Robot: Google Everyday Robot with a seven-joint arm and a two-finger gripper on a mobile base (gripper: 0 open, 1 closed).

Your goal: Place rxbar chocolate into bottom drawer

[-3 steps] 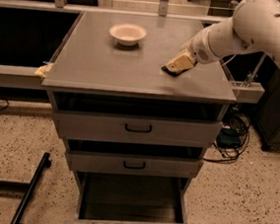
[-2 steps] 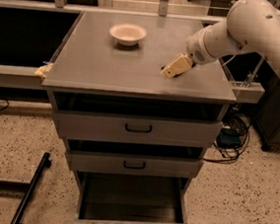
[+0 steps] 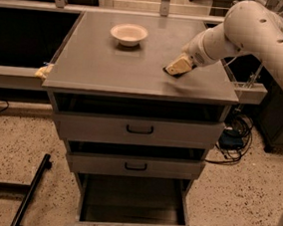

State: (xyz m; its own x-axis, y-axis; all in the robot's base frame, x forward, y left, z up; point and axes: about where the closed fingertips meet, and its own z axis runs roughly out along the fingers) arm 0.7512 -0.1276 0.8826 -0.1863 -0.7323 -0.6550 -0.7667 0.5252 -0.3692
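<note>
The white arm reaches in from the right and ends in the tan fingers, which are low over the right part of the grey desk, near its right edge. From this angle the two fingers overlap into one tan wedge. It is not possible to tell how far apart they stand, or whether they grip anything.

The snack bar shows only as a thin dark strip along the lower edge of the fingers, on their near left side and touching them. Most of it is hidden behind them. Whether it rests on the desk or sits just off it cannot be told.

A round cream bowl stands upright to the left of the fingers and farther back, well apart from them.

Below the fingers and to their left, the cabinet front carries three drawers. The top drawer and middle drawer are each pulled out slightly. The bottom drawer is pulled out far toward the viewer, and its inside shows as a dark box. It lies well below the fingers and the snack bar, nearer the viewer.

Far left of the fingers, a small tan scrap sits at the desk's left edge. Dark cables lie on the speckled floor below and to the right of the fingers.
</note>
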